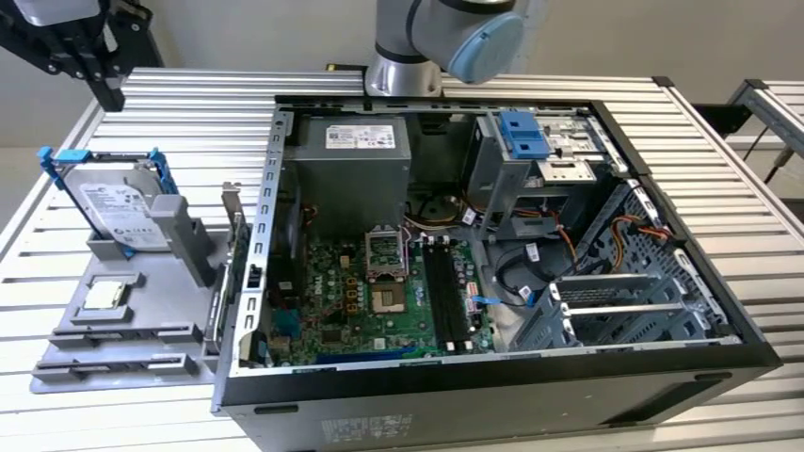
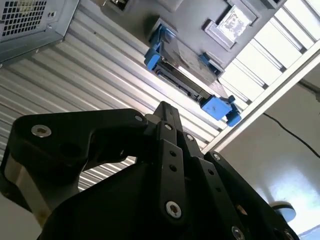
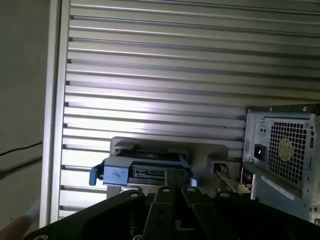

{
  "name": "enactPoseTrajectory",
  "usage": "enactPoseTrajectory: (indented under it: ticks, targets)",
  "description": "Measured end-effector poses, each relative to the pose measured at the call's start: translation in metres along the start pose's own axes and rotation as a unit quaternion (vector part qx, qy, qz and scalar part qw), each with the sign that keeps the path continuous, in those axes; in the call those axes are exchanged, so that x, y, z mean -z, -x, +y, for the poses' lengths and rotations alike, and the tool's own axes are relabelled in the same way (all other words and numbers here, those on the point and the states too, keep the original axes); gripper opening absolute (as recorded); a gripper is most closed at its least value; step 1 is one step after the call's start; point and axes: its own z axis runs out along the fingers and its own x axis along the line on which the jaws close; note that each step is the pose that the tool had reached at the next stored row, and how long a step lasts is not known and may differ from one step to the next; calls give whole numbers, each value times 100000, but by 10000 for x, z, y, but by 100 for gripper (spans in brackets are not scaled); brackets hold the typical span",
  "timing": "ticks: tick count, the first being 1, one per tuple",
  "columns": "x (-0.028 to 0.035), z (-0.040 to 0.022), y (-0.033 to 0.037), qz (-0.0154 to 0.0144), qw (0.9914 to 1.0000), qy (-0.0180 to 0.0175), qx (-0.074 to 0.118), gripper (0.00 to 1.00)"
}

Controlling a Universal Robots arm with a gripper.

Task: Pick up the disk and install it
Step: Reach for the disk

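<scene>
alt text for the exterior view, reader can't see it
The disk, a silver drive in a blue bracket, stands upright in a grey fixture at the exterior view's left, with the black gripper above, not touching it. An open computer case lies beside it on a slatted metal table.

At the top centre of the exterior view is the arm's silver-grey cylindrical joint with a pale blue end cap (image 1: 442, 38), its body cut off by the frame edge. The black metal linkage gripper (image 1: 111, 96) hangs in the exterior view's upper left corner, its tip pointing down and slightly toward the exterior view's right. In both wrist views the gripper (image 2: 164, 107) (image 3: 175, 192) shows bolted black links converging to one tip. Its fingers (image 2: 169, 127) are drawn together with nothing between them.
</scene>
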Motion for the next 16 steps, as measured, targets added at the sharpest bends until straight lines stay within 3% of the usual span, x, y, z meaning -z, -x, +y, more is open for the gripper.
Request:
enactPoseTrajectory:
  ticks: [16]
  targets:
    - [-64, 87, -502, 95, 99999, 5, 409, 0]
